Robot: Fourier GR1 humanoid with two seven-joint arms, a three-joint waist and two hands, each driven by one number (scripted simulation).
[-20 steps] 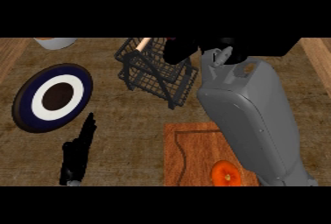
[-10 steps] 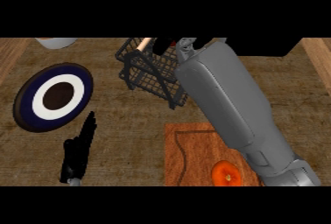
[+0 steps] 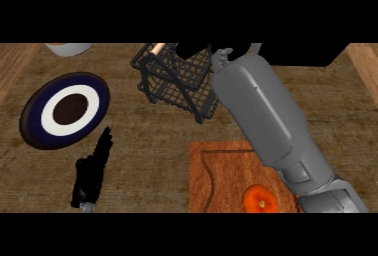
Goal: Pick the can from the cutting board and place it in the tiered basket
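**Two arms up, can out of sight**

Two arms share the wooden counter (image 3: 170, 145). The right forearm (image 3: 269, 120) stretches across the cutting board (image 3: 221, 175) to the black tiered basket (image 3: 177, 80); can't tell how the right hand's fingers sit, and the can isn't visible. The bullseye plate (image 3: 66, 110) lies left. The left hand (image 3: 92, 170) rests with straight fingers. An orange tomato (image 3: 260, 198) sits on the board.
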